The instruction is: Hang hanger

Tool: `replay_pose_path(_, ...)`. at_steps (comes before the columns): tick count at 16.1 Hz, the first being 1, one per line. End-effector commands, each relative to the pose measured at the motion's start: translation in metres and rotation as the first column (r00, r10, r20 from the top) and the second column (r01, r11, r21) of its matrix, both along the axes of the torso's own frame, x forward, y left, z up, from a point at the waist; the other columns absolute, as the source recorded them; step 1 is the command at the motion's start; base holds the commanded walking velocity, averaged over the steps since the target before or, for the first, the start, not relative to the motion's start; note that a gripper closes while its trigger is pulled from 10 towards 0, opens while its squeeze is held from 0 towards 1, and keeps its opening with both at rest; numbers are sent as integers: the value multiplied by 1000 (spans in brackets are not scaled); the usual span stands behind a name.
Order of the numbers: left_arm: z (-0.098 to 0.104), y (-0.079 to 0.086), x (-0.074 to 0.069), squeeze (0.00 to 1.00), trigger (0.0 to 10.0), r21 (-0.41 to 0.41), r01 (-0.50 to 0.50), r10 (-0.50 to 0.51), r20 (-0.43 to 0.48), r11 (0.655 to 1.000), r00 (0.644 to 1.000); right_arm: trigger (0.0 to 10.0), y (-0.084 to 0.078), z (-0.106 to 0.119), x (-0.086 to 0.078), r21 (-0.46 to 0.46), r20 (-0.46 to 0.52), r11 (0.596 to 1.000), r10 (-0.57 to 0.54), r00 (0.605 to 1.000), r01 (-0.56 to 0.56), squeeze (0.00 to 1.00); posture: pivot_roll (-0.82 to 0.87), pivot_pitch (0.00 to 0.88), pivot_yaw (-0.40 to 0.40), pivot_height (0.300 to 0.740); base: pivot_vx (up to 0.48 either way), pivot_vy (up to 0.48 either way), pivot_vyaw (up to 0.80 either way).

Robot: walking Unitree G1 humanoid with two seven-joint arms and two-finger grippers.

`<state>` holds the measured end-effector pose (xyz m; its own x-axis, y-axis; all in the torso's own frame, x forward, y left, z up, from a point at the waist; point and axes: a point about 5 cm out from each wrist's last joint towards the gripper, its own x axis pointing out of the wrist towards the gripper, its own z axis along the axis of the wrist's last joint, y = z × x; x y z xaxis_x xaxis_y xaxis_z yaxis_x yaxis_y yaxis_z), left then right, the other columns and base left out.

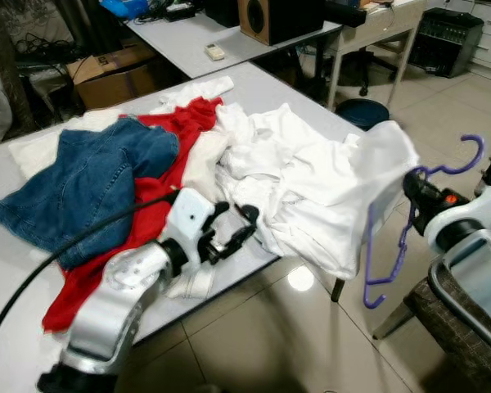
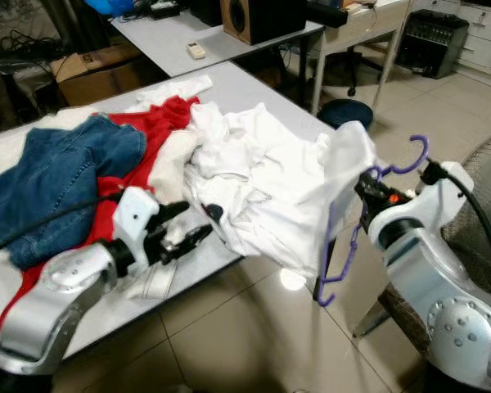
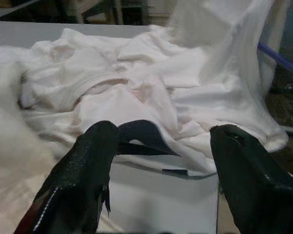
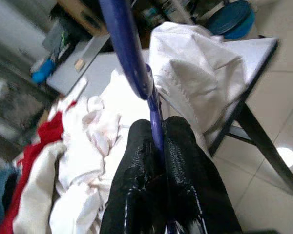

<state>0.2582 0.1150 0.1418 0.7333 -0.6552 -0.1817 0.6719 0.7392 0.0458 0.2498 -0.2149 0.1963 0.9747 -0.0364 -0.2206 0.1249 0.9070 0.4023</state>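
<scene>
two tools are at work over a grey table piled with clothes. the right tool has its black fingers pinched tight on the thin bar of a purple hanger, which hangs beyond the table's right end, above the tiled floor, with its hook uppermost. a white garment is draped over the hanger's far shoulder and trails back onto the table, where it joins a heap of white shirts. the left tool hovers low at the front edge of the table, its fingers spread wide and pointing at the heap; a dark collar label on the nearest white shirt lies between them in the left wrist view. farther left on the table lie a red garment and blue denim jeans overlapping it. behind stands a second table with a wooden speaker and a small remote, and a cardboard box sits beside it.
</scene>
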Motion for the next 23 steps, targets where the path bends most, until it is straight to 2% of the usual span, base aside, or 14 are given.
replay_pose_path(1,0,3,1,0,10000,16,-33,33,5,999,999,10000,8,4,1,-23,11,999,45,999,-45,0,-82,18,81,740,0,-480,800)
replay_pose_path(7,2,3,2,0,10000,13,-72,72,25,997,997,10000,12,8,8,-40,38,996,85,996,-84,0,-64,16,68,740,0,-480,800)
replay_pose_path(11,0,1,0,0,10000,-5,-66,67,7,998,998,10000,7,3,5,-58,30,996,75,997,-73,0,-67,19,72,740,0,0,542)
replay_pose_path(16,1,0,6,0,10000,-35,-120,121,23,992,992,10000,-8,2,-2,-242,25,965,114,993,-105,0,-77,17,77,740,0,0,0)
replay_pose_path(18,2,0,6,0,10000,-54,-118,119,13,992,993,10000,-15,10,-6,-256,73,960,136,988,-113,0,-79,17,81,740,0,0,0)
replay_pose_path(21,1,-1,6,0,10000,-57,-102,102,5,993,995,10000,-24,33,-11,-278,194,945,233,953,-175,0,-81,18,85,740,0,0,0)
replay_pose_path(22,1,-2,6,0,10000,-56,-102,103,5,993,995,10000,-25,39,-14,-282,230,936,278,933,-210,0,-81,18,85,740,0,0,0)
replay_pose_path(23,2,-1,6,0,10000,-52,-101,102,12,993,995,10000,-22,48,-20,-284,290,917,359,887,-279,0,-82,18,85,740,0,0,0)
